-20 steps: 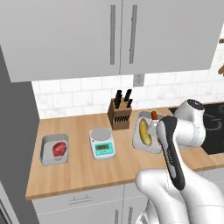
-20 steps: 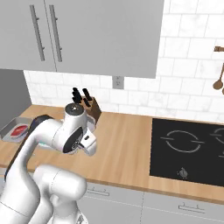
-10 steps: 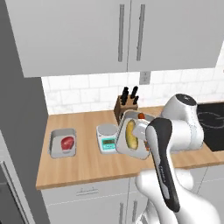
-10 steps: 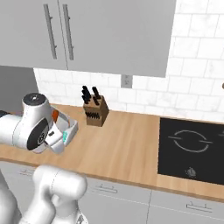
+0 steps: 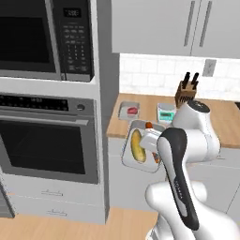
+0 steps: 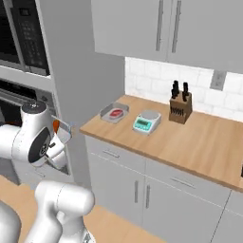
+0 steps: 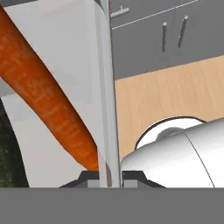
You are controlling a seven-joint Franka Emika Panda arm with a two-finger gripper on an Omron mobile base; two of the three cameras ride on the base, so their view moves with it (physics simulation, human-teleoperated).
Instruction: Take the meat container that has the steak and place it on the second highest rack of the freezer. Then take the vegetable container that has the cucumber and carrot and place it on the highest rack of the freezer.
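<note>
Beside the wall oven (image 5: 49,136), off the end of the surface (image 5: 220,119), the arm holds the vegetable tray (image 5: 129,152) up in the air, tilted so its open face looks toward the left base camera. The jaws (image 7: 109,175) are clenched on the tray's thin side wall, which runs straight up between the two fingertips (image 7: 92,176) in the hand view. Inside the tray lie the cucumber (image 5: 137,145), yellowish-green in the left base view, and the carrot (image 7: 48,96), which in the hand view slants down toward the gripped wall. In the right base view the tray (image 6: 63,134) peeks out past the white arm, with an orange bit of carrot (image 6: 55,126) at its edge.

On the surface, well apart from the held tray, the meat tray (image 5: 129,111) with the red steak (image 5: 132,111) sits nearest the oven column. Next to it stands a small scale (image 5: 165,113), and past that a knife block (image 5: 185,95) against the tiled wall. A microwave (image 5: 44,35) is built in above the oven. Grey wall cabinets (image 6: 171,26) hang over the surface, and drawers (image 6: 142,190) run below it.
</note>
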